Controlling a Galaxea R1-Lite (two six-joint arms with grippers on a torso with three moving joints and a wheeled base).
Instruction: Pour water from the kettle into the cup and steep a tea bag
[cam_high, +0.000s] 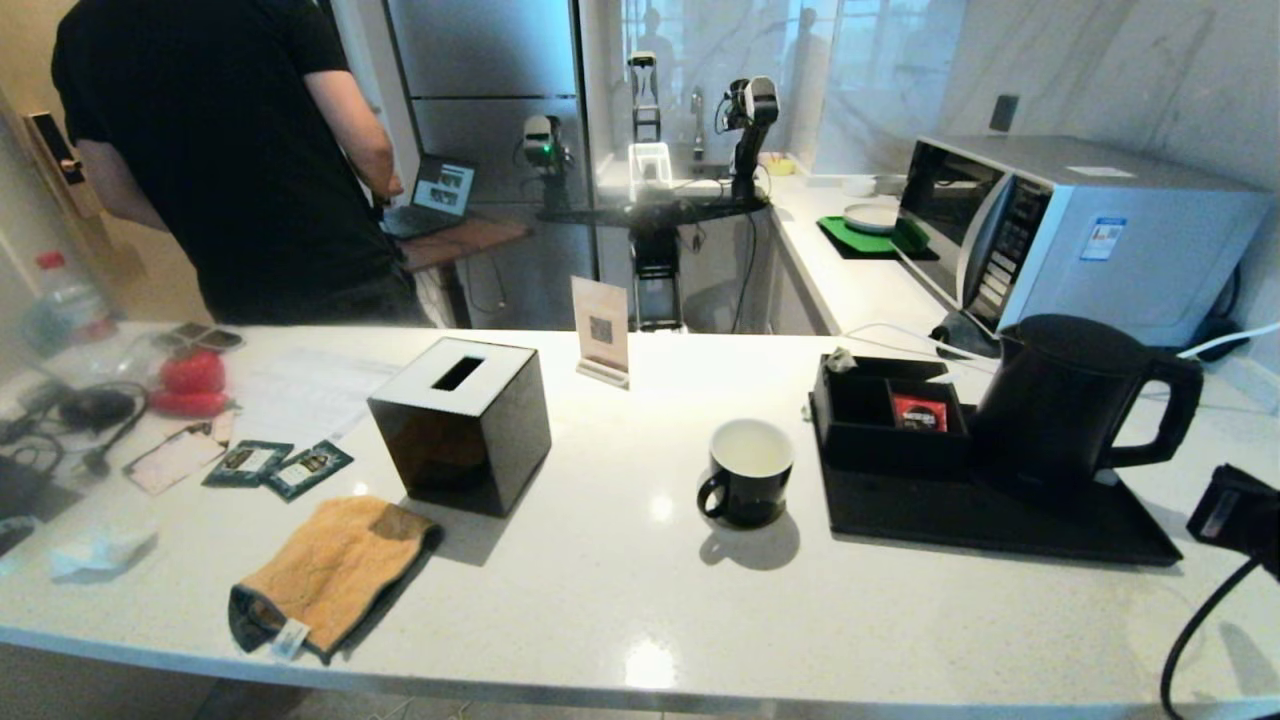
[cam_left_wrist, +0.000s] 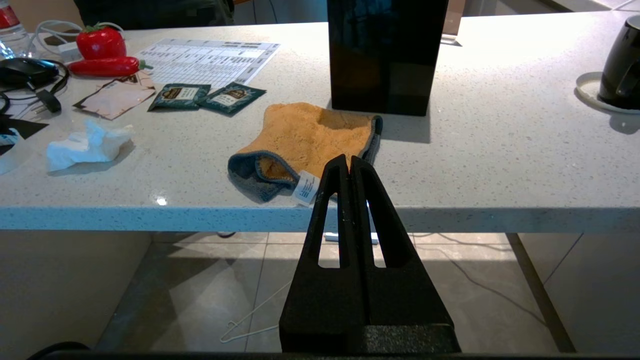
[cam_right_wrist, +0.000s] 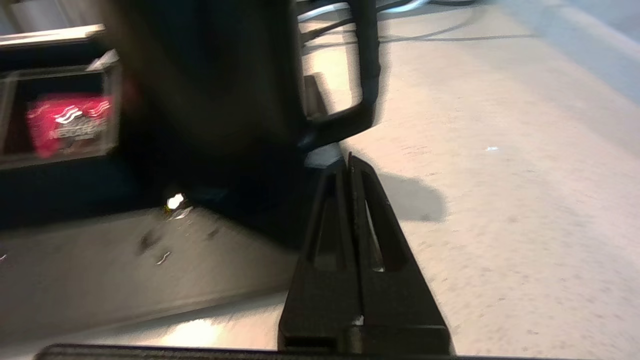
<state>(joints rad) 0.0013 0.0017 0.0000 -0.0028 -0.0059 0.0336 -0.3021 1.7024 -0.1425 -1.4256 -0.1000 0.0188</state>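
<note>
**Head view: kettle waits on its tray, right arm closing in on the handle side**

Head view shows the kettle (cam_high: 1060, 400) standing upright on the black tray (cam_high: 960, 515) at the right of the counter (cam_high: 600, 590), its big loop handle (cam_high: 1170, 410) turned toward the right arm, which shows only at the frame's right edge. The cup (cam_high: 750, 470) sits just left of the tray, empty as far as its white inside tells, handle toward the front left. A red packet (cam_high: 918, 412) lies in the tray's compartment box; a small pale sachet on the box's back-left corner may be the tea bag (cam_high: 838, 360).

In the right wrist view the right gripper (cam_right_wrist: 348, 162) has its fingers pressed together with nothing between them, tips well above the counter, short of the kettle on its handle side. The left gripper (cam_left_wrist: 348, 162) is likewise pinched together and empty, parked above counter height in front of the orange cloth (cam_left_wrist: 310, 140).

The kettle is likely rigid, smooth and, if filled, heavy and top-loaded when tilted. The handle's upright bar is the sensible hold; the fingers would have to spread first. The tea bag looks light and limp, needing a delicate pinch.
</note>
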